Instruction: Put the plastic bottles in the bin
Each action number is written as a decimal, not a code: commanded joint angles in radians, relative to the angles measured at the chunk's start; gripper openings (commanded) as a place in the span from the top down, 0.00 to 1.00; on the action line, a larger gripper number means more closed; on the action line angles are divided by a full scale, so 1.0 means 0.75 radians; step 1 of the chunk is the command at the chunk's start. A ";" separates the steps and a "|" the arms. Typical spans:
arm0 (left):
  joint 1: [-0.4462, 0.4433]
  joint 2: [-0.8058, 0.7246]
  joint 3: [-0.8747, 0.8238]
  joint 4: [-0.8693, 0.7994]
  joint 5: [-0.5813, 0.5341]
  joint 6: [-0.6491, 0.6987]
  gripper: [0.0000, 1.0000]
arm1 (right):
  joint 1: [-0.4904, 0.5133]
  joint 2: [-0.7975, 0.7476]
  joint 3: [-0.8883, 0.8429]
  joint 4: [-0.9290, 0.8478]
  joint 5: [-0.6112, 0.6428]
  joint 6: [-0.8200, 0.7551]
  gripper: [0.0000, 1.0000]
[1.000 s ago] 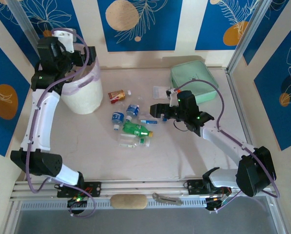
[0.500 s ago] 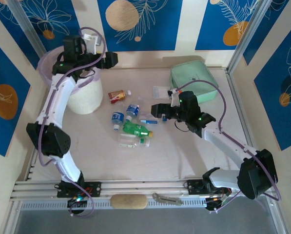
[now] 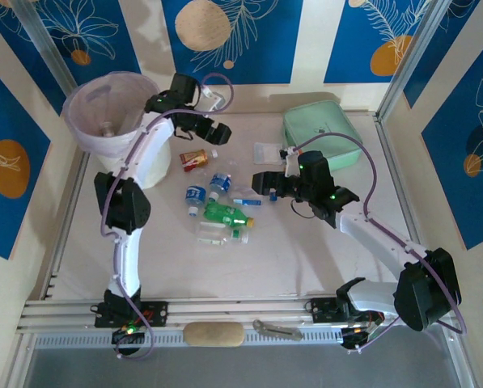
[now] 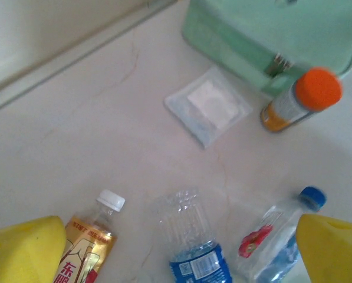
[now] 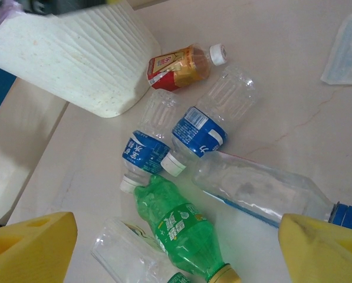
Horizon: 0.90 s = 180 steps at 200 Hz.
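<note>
A pale marbled desk [image 3: 290, 267] sits among blue leaf-printed walls [image 3: 233, 40]. The bin [image 3: 83, 101] stands at ten o'clock. The left arm reaches beside it, left pincer [image 4: 176, 247] spread above the plastic bottles [image 3: 227, 214] lying mid-desk. At three o'clock, the right pincer [image 5: 176, 247] hovers, spread and empty.

The bottles [image 5: 199, 137] at centre frame are glossy, crumpled plastic, some clear and some green, the bin [image 5: 78, 59] at upper left has a matt, ribbed white wall, and the table [image 5: 282, 97] looks smooth, pale and faintly veined
</note>
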 commanded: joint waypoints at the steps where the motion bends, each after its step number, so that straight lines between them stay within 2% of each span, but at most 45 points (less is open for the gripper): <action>1: 0.011 0.079 0.029 -0.064 -0.116 0.094 0.00 | -0.006 -0.011 0.025 -0.032 0.010 -0.014 0.11; 40: 0.011 0.202 0.036 -0.080 -0.272 0.143 0.01 | -0.007 -0.012 -0.001 -0.026 0.016 -0.004 0.11; 96: 0.019 0.323 0.067 -0.057 -0.377 0.158 0.01 | -0.006 -0.016 0.002 -0.048 0.026 -0.010 0.11; 180: 0.053 0.398 0.069 -0.050 -0.432 0.154 0.01 | -0.001 -0.030 -0.004 -0.060 0.041 -0.010 0.11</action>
